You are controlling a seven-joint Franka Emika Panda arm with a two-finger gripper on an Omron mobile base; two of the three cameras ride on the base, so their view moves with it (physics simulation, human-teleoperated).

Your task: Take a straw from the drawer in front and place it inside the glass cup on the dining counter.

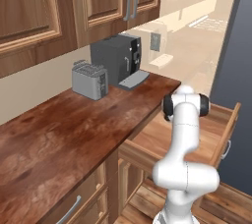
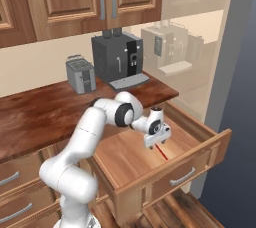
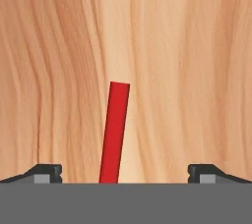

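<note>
Both claw (image 3: 125, 171) tips (spread wide) flank straw (image 3: 114, 134), untouched.

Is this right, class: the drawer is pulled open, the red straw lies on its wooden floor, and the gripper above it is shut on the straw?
One thing is wrong: the gripper is open, not shut on the straw. The hand view shows its fingertips wide apart with the straw lying free between them. The rest holds: the drawer is pulled open and the straw lies on its floor.

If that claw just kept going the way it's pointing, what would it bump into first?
Probably the straw, lying on the drawer floor between the open gripper's fingers; the wood just beneath follows. How far off it is, the pictures leave unclear.
</note>
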